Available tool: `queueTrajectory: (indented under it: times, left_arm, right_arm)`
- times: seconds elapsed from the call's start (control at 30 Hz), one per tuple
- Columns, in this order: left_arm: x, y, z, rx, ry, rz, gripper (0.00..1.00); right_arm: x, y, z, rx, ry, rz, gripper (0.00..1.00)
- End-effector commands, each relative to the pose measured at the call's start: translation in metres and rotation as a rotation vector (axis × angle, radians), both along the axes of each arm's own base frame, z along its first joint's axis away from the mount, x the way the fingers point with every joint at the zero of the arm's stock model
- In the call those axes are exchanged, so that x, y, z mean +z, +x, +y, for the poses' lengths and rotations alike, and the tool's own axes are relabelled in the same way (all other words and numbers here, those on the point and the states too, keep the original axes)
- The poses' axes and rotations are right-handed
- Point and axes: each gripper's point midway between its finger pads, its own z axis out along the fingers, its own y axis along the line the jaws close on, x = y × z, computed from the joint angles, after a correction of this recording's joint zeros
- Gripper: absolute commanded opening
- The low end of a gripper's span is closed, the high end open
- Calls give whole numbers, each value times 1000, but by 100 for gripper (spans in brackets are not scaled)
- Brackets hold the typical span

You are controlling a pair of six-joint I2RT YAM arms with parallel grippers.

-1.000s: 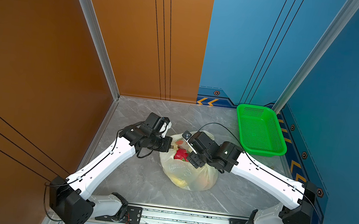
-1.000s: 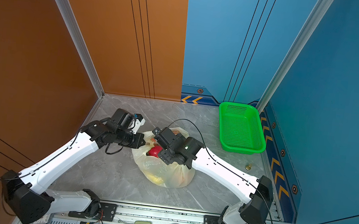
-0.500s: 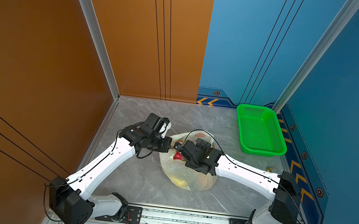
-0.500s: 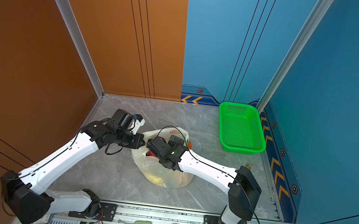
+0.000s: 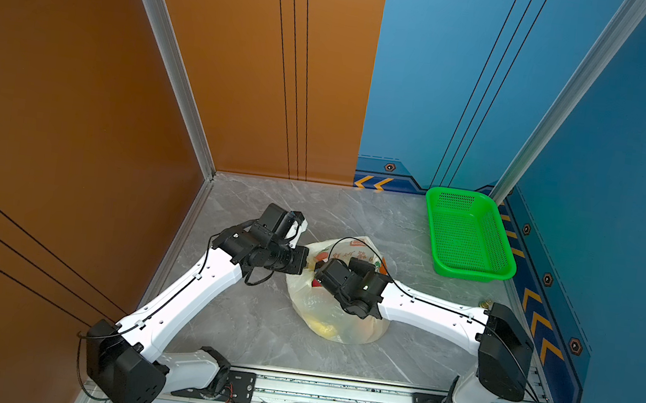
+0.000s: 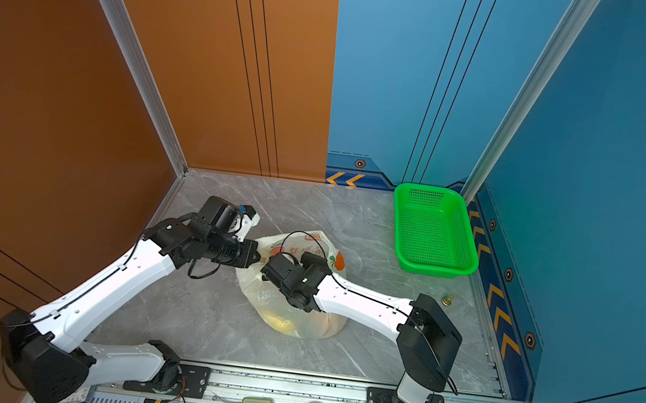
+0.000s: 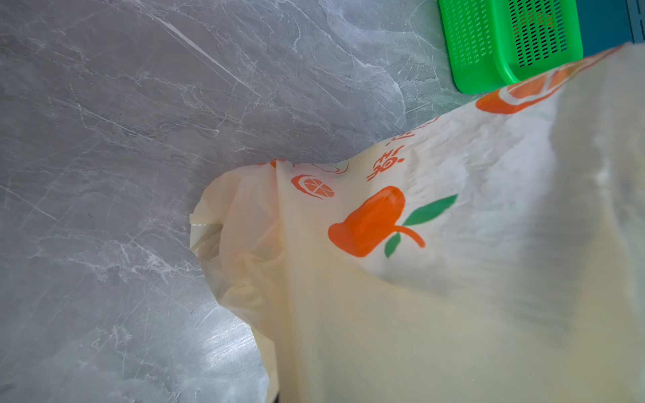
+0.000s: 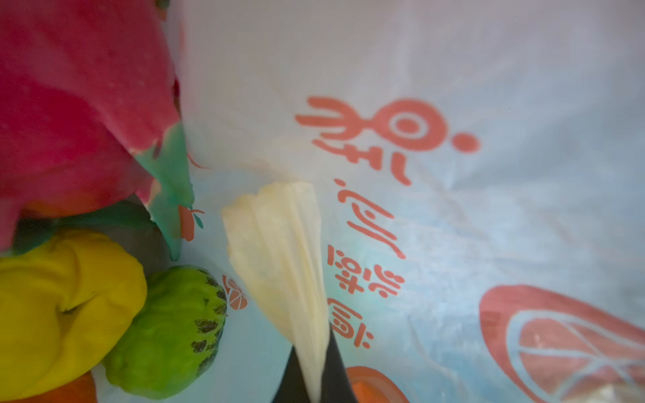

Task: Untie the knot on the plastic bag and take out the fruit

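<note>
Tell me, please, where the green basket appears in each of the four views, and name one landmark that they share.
Top view: green basket stands at the far right of the table.
Top view: green basket stands at the same far right spot.
Left wrist: green basket lies beyond the plastic bag, cut off by the frame.
Right wrist: not in it.
Shared landmark: the plastic bag, orange-printed, shows in all four.

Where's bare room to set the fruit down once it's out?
Bare tabletop lies between the bag and the back wall, and between the bag and the green basket, which holds nothing. Crowded where the left arm and right arm meet over the bag.
</note>
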Motion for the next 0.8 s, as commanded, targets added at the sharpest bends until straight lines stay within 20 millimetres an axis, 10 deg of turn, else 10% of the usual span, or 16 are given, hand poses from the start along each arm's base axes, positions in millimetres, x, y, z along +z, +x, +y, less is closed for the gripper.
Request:
queueTrajectory:
  times: [0.0, 0.4, 0.77]
  left_arm:
    - [4, -2, 1, 9, -2, -14, 0]
    - [-1, 3, 1, 14, 17, -11, 0]
    - [-8, 3, -5, -1, -1, 22, 0]
  right_arm:
    - [48, -1, 5, -19, 197, -62, 0]
    - [118, -31, -35, -171, 957, 134, 0]
    - [61, -45, -140, -612, 1491, 130, 6]
